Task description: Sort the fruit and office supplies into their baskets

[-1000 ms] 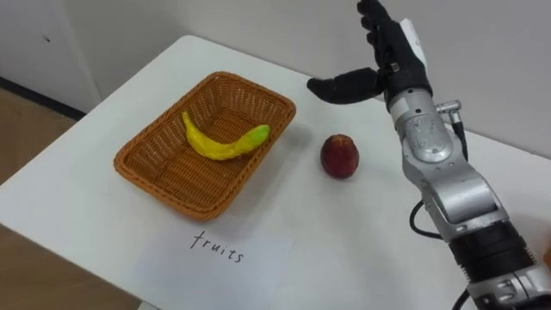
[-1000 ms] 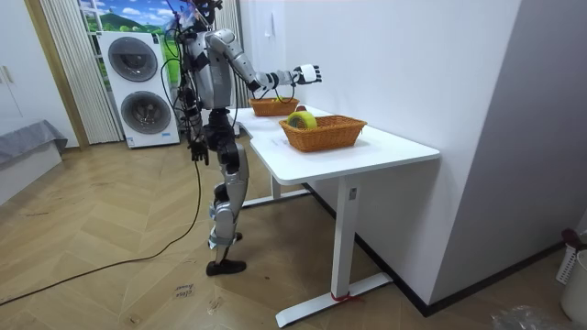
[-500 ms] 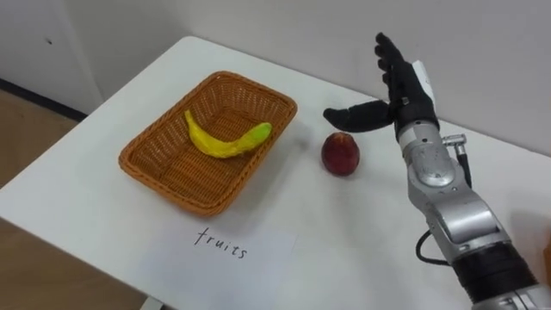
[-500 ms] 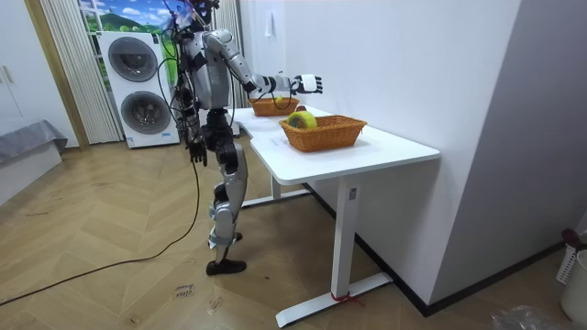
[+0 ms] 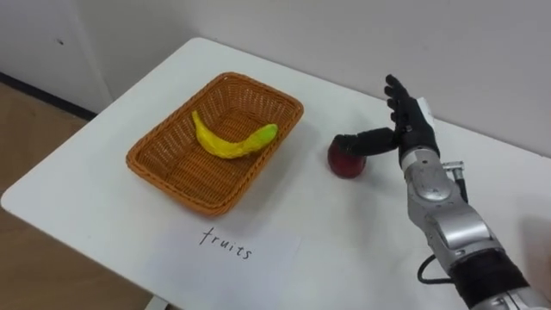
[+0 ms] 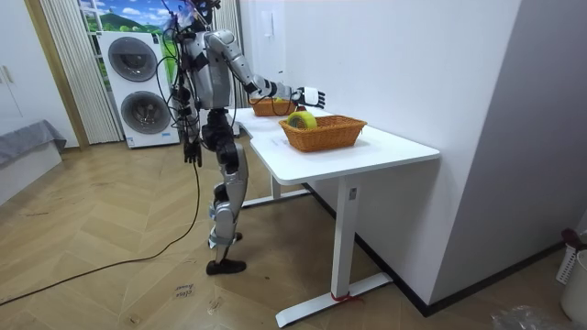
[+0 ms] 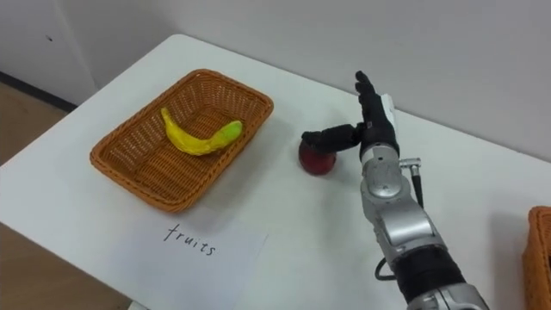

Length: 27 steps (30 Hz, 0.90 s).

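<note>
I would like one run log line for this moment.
right robot hand: open, thumb over apple | apple: on table, beside basket | banana: in basket

Bare table (image 5: 362, 224) lay open at 6 o'clock of the apple (image 5: 346, 162); the fruit basket (image 5: 172, 168) stood at 9 o'clock, the wall (image 5: 482, 52) at 12, the right robot hand (image 5: 412, 132) at 3.

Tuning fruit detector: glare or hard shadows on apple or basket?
Left eye view: no glare on the table; soft shadow under the apple, top covered by the thumb of the right hand. Right eye view: basket and banana evenly lit. Room view: apple too small to judge.
</note>
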Motion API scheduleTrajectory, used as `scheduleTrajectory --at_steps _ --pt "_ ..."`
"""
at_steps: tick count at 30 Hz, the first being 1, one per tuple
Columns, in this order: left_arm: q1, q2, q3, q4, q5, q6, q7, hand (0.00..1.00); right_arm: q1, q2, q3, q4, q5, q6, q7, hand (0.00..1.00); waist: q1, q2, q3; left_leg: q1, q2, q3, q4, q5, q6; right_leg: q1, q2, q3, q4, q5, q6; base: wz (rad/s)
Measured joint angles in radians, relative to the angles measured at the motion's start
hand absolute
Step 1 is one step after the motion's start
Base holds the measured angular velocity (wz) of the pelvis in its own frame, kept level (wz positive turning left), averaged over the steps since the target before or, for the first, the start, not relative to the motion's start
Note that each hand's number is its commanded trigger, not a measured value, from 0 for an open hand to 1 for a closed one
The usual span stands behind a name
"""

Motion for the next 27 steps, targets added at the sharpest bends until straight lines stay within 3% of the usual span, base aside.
scheduleTrajectory --at_steps 27 --pt "0.001 -0.003 -0.007 0.005 -0.003 -0.01 0.001 0.0 0.0 0.016 0.009 0.058 0.039 -0.026 -0.021 0.0 0.001 0.001 0.0009 -0.004 -0.003 -0.011 -0.002 0.001 0.001 0.003 -0.001 -0.009 0.0 0.0 0.001 0.01"
